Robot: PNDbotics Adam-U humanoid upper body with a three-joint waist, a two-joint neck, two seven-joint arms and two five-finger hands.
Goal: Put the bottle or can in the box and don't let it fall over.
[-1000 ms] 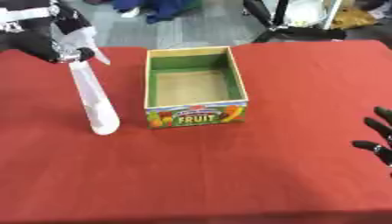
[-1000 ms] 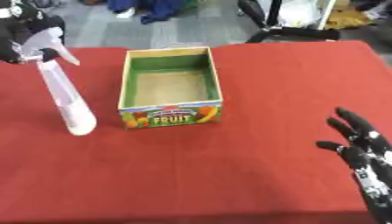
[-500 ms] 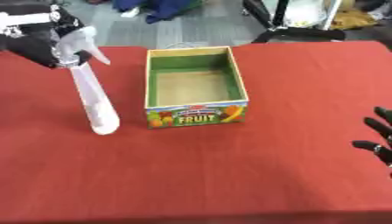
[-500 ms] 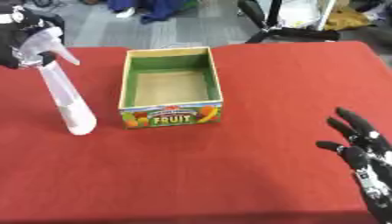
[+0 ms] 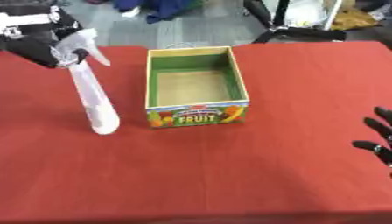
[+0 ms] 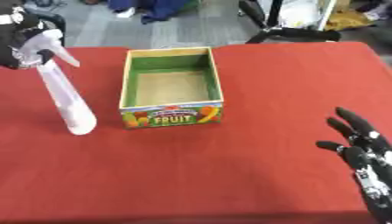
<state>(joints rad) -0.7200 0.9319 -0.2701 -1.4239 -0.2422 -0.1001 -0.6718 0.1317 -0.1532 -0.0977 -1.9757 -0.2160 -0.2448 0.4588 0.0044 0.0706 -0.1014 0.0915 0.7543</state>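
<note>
The white spray bottle stands on the red tablecloth just left of the fruit box, its long axis leaning, base nearest the box front. The left hand is curled round its trigger head. The box is open-topped with a green lining. The right hand rests open, well apart.

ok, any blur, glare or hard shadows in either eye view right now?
Left eye view: soft overall, the left robot hand and spray bottle head smeared; FRUIT lettering on the box readable. Right eye view: same softness, the right robot hand fairly defined. Both: even light, no glare on the red tablecloth, only faint shadows inside the box.
</note>
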